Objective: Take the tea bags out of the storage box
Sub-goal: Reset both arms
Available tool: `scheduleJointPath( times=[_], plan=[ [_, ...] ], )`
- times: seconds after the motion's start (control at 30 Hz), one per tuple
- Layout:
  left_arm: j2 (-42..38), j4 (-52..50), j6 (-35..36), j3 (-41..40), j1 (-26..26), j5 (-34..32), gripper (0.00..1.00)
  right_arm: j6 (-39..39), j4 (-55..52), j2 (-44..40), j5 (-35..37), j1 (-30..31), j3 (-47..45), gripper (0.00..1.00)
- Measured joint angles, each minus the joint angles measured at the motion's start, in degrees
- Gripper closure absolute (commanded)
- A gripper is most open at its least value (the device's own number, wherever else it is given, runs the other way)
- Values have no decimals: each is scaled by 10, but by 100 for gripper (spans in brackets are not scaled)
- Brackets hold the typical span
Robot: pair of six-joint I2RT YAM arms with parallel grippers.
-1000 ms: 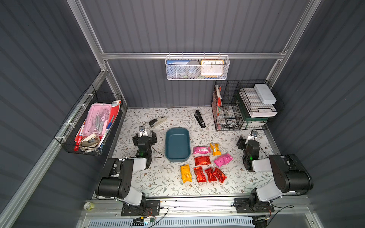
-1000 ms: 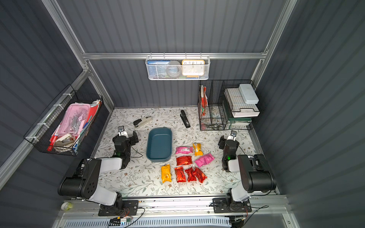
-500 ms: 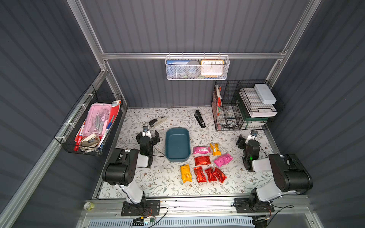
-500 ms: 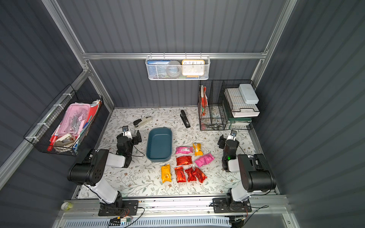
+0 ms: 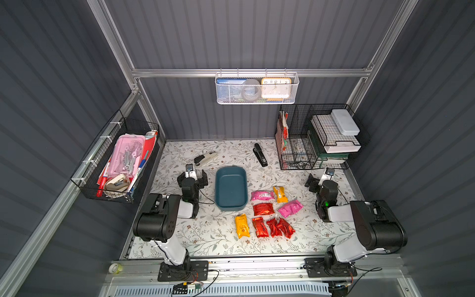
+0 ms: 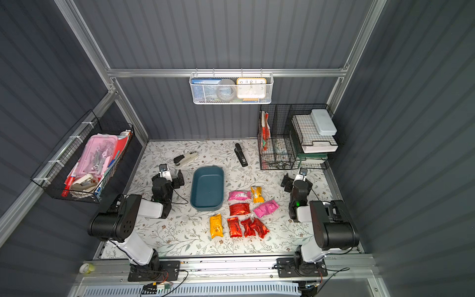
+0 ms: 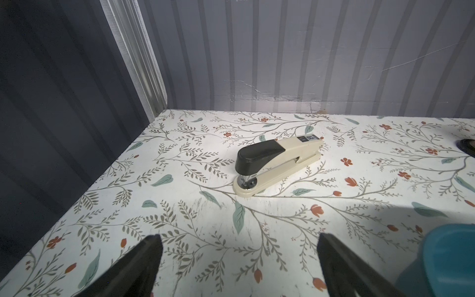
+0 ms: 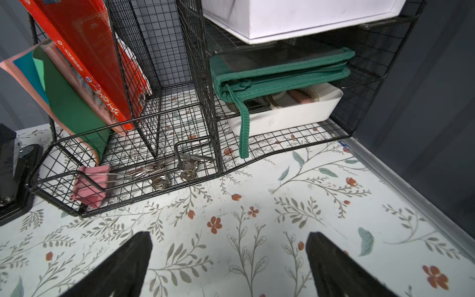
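Top views give the big picture: the floral surface fills most of the floor, with a black wire rack parked in the far right corner. Next size down is the storage box, the teal tub sitting about mid-surface, with only its own blue floor showing inside. The tea bags are all outside it (I count eight: four red, two pink, two orange-yellow). They lie flat on the surface just to the box's right, between the box and the right arm, and none is touching a gripper.

Left gripper is released, jaws spread wide with nothing but flower print between them. It sits low beside the box's left side, and the left wrist view catches a corner of the box next to one fingertip, apart from it. It points at a beige stapler lying well ahead of it.

Right gripper is the same deal: wide open, empty, facing the rack's front lip, near it but not touching. Neither gripper's tips rest on the surface.

Smallest stuff: a black stapler lies toward the back between box and rack. A pink binder clip sits in the rack's low front tray with some metal clips (too small to sort out).
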Motion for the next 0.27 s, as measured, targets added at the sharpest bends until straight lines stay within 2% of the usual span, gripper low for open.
scheduleJointPath(
  times=[0.27],
  plan=[
    [0,0,0,0,0,0,1,-7,-21,1,-16,1,12,1]
  ],
)
